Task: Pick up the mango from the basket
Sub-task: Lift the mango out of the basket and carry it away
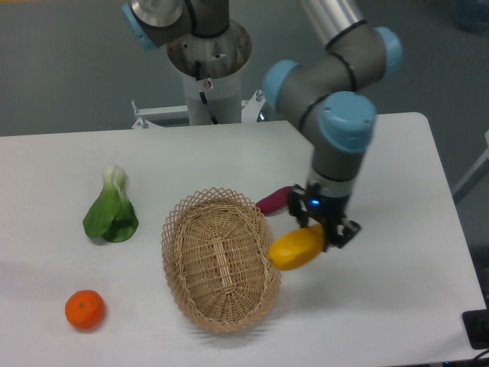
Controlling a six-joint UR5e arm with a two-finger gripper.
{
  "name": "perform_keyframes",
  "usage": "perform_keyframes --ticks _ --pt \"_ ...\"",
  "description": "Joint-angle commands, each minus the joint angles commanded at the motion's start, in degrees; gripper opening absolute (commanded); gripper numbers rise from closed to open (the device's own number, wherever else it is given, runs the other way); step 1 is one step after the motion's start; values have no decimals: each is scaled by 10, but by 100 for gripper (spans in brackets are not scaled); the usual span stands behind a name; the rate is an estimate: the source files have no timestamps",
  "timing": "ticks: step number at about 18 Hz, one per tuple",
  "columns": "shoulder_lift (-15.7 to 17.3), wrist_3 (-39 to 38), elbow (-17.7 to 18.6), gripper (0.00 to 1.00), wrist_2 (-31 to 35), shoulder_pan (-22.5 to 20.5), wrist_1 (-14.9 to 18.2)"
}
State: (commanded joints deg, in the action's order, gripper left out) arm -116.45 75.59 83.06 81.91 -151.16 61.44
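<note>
The yellow-orange mango [294, 248] hangs just outside the right rim of the tan wicker basket [220, 260], held at its upper right end by my gripper [317, 232]. The gripper is shut on the mango and comes down from above. The basket lies near the table's front middle, and its inside holds nothing. Whether the mango touches the basket's rim or the table, I cannot tell.
A dark magenta tuber [274, 200] lies behind the basket's right rim, partly hidden by the gripper. A green bok choy [111, 209] lies at the left. A small round orange fruit [84, 309] sits at the front left. The arm's base [208, 69] stands at the back.
</note>
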Motion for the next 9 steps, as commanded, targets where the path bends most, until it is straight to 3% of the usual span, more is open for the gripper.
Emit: perform_keyframes --ticks 4,7,9 --pt "-38 3 -52 14 28 -19 10" --pt "-59 32 -97 15 54 -26 61" --pt "-68 51 -116 15 54 -33 69"
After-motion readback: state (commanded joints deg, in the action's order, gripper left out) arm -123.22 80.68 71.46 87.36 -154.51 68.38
